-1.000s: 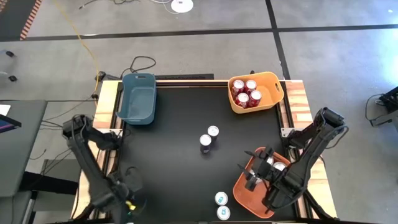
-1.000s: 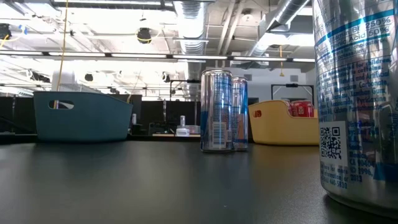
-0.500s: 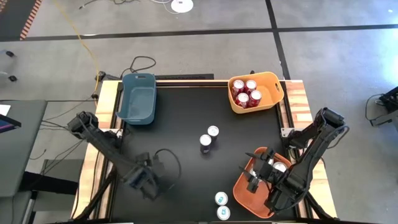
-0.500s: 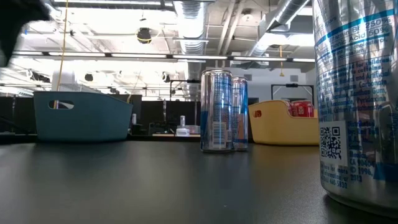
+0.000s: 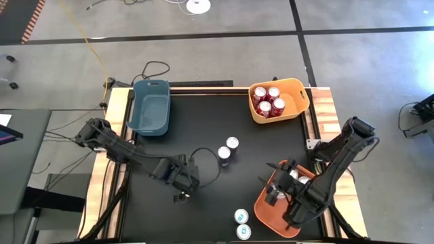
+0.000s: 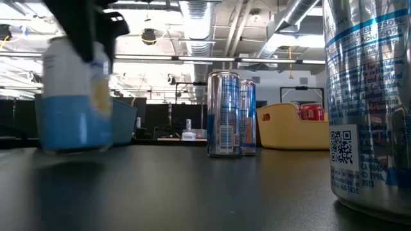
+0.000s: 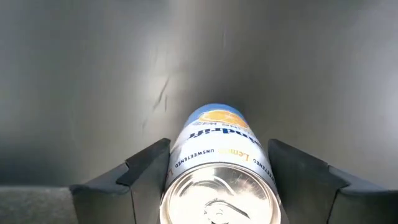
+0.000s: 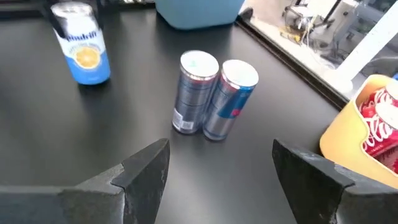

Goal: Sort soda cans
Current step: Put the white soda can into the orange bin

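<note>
High view: four red cans (image 5: pixel 269 101) binned; left hand (image 5: pixel 182 184) grips a blue can (image 7: pixel 217 168); right hand (image 5: pixel 277 193) gapes empty; four wait on desk (image 5: pixel 203 122).

The low view's right edge is cutting off a large silver-and-blue soda can (image 6: pixel 369 102); motion is blurring the blue-and-white can (image 6: pixel 77 96).
</note>
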